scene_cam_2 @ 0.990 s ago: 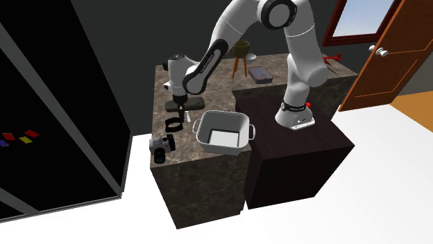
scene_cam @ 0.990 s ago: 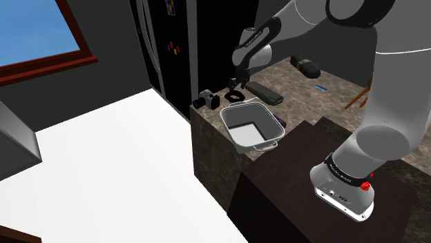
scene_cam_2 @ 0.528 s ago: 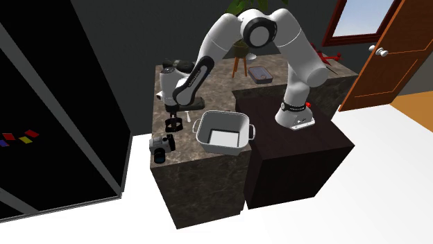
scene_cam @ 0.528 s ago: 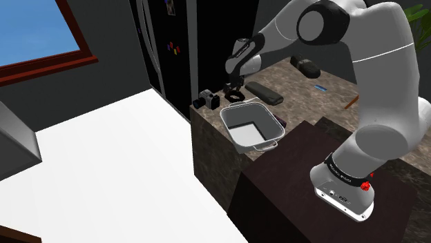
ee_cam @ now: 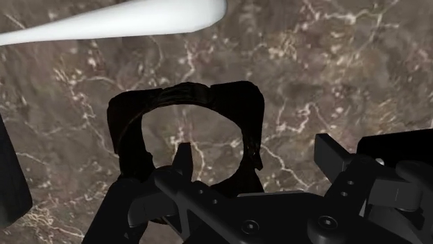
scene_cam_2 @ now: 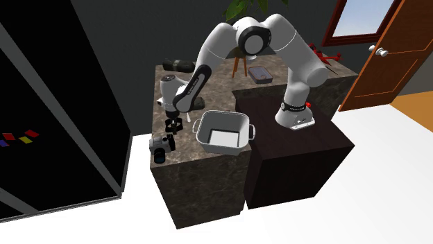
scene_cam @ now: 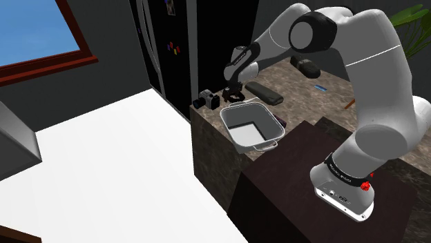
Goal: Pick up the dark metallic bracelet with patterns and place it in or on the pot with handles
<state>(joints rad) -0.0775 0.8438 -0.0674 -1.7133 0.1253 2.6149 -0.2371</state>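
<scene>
The dark bracelet (ee_cam: 186,94) lies flat on the brown marble counter (scene_cam: 304,90), a ring with a faint pattern on its band. My black gripper (ee_cam: 186,111) is down over it and open. One finger (ee_cam: 128,138) stands inside the ring and the other finger stands outside it. In the shoulder view the gripper (scene_cam: 233,92) is just behind the grey pot with handles (scene_cam: 243,143). In the second exterior view the gripper (scene_cam_2: 173,125) is to the left of the pot (scene_cam_2: 229,147). A white object with a rounded end shows beyond the bracelet.
A small camera (scene_cam: 206,100) sits at the counter's corner close to the gripper. A long dark object (scene_cam: 266,93) and another dark object (scene_cam: 305,66) lie farther back on the counter. The dark stand (scene_cam: 290,179) adjoins the counter beside the pot.
The gripper has come down from above the bracelet until its fingers flank one side of its band. The arm's elbow has swung over and lower. The fingers have stayed open.
</scene>
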